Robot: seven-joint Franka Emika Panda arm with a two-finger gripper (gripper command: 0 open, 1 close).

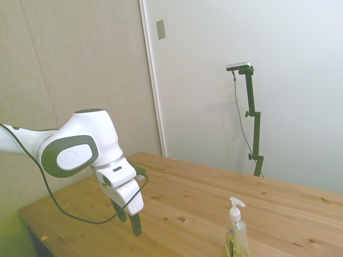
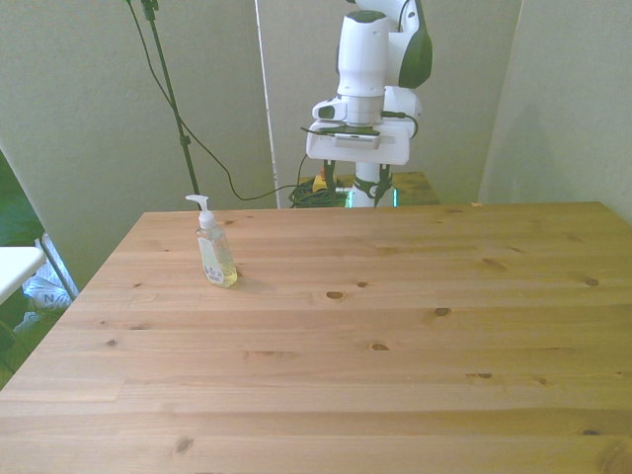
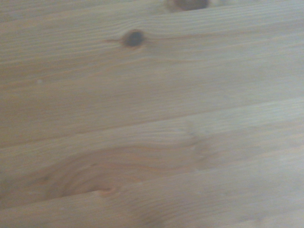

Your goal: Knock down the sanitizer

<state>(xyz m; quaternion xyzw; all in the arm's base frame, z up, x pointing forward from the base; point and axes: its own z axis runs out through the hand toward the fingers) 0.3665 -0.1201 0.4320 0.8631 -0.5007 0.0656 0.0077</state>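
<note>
I see the sanitizer (image 2: 213,253) standing upright on the wooden table (image 2: 395,336), its long axis vertical, with the white pump nozzle pointing toward the front view's left, out toward the table's left edge. In the side view the bottle (image 1: 236,231) sits low at the near edge of the picture, its nozzle angled toward the right there. It stands on the left part of the table in the front view, toward the far edge and not far in from the left edge, with bare wood all around it and a wide open stretch of boards running to the front view's right and toward the camera. The gripper (image 1: 128,220) hangs over the far side of the table, well apart from the bottle, with its dark fingers (image 1: 135,224) pointing down toward the wood. In the front view the gripper (image 2: 357,178) is mostly hidden behind its own white body, and the fingers are apart. The wrist view shows only blurred wood grain with a dark knot (image 3: 133,38).
</note>
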